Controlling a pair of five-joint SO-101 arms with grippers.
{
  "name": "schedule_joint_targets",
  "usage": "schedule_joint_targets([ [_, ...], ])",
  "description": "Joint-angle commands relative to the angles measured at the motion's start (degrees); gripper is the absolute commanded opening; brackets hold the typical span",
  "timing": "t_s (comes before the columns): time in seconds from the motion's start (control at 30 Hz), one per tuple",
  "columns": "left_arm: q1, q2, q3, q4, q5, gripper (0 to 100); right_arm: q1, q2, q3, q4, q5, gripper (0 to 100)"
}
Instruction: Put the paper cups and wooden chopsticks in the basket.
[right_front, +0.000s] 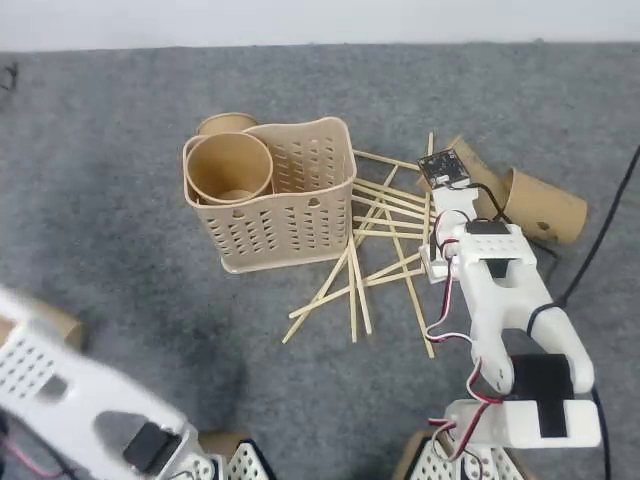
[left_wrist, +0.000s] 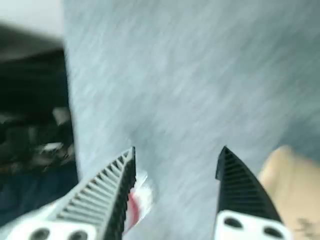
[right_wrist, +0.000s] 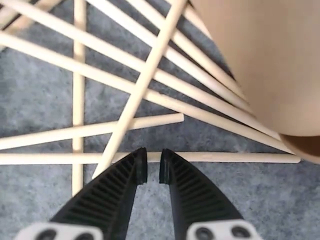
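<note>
**Basket half filled, sticks on the table.** A beige slotted basket (right_front: 290, 205) stands upright left of centre in the overhead frame, on a grey carpet-like table cover (right_front: 120, 250). One paper cup (right_front: 229, 167) sits upright inside the basket's left end. A second cup (right_front: 226, 123) stands just behind the basket (whether it touches the back wall cannot be told).

The wooden chopsticks (right_front: 385, 235) lie scattered and crossed on the cover to the right of the basket, a few ends reaching its right wall. Further right, a third cup (right_front: 545, 207) lies on its side beside the pile. A fourth cup (right_front: 478, 170) is partly hidden behind the right arm (right_front: 495, 275), which stretches from the lower right of the frame up to the pile.

The right gripper (right_wrist: 152, 165) hangs low over the sticks. Its black jaws are drawn almost together, leaving a slim gap with a chopstick seen between them, and a nearby cup (right_wrist: 270, 60) lies just beside those sticks.

The left arm (right_front: 70, 400) crosses the lower left corner of the overhead frame. The left gripper (left_wrist: 178, 152) hangs over bare cover with its jaws spread wide, holding nothing, and a tan cup (left_wrist: 290, 182) sits near one finger.
</note>
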Motion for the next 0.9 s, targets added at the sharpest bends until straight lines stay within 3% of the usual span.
schedule_joint_targets([
  [0.0,-6.4,3.4,0.8,-1.8,-7.2,25,-1.3,-1.2,0.3,-0.6,0.7,5.5],
  [0.13,-10.8,9.7,0.0,0.6,-13.2,25,-1.3,-1.3,0.4,-0.6,0.5,5.5],
  [0.23,-13.6,10.7,-0.4,6.0,-22.0,25,-1.3,-1.3,0.4,-0.5,0.5,5.5],
  [0.37,-15.2,10.7,2.2,5.8,-23.0,25,-1.6,-1.3,0.4,-0.6,0.5,5.5],
  [0.53,-17.0,10.7,9.6,5.8,-30.0,25,-1.8,-1.2,0.4,-0.6,0.5,5.5],
  [0.87,-9.0,8.2,19.6,5.8,-18.2,25,-1.8,-1.2,0.4,-0.6,0.5,5.5],
])
